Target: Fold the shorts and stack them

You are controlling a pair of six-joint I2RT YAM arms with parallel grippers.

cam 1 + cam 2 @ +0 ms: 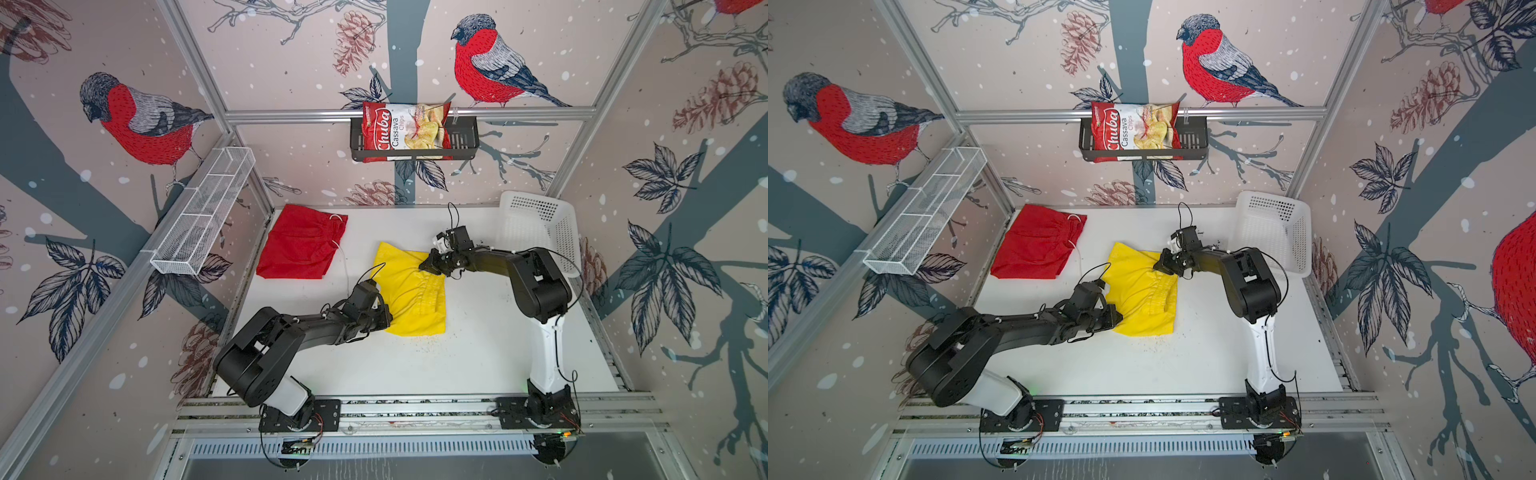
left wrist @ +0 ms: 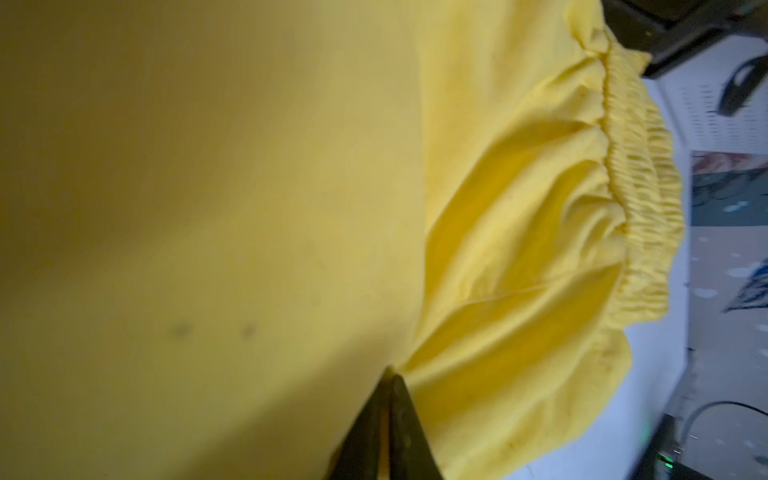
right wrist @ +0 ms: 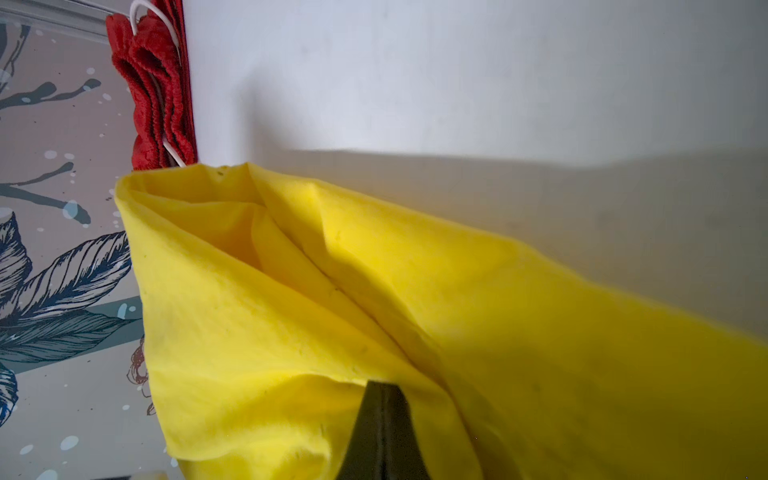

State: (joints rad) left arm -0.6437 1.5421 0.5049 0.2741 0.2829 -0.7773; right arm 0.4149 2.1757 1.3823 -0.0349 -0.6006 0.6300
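A white basket (image 1: 528, 212) is seen at the far right corner of the table (image 1: 478, 357), close behind the right arm. A red chips bag (image 1: 405, 131) is kept in a black rack (image 1: 463, 143) high on the back wall. A white wire shelf (image 1: 203, 212) is fixed to the left wall. The red shorts (image 1: 301, 243) are laid flat at the far left of the table, and a white string (image 1: 338, 218) can be seen at their waist. A strip of bare table is seen between them and the yellow shorts (image 1: 411, 291).

The yellow shorts are found in the middle of the table, between the two arms. They are bright and thin. Their bunched waistband (image 2: 640, 166) is turned toward the right side. The left gripper (image 2: 388, 376) is pinched together on the near left corner, and a thin bit of yellow cloth is caught between the jaws. The right gripper (image 3: 382, 386) is squeezed together on the far right corner, where the cloth is lifted and doubled over in layers.

The near edge of the yellow shorts is laid flat and straight on the table. Small dark crumbs (image 1: 428, 343) are scattered just beside it. Plenty of bare white table can be seen at the near side and to the right, and some more behind the yellow shorts toward the back wall.
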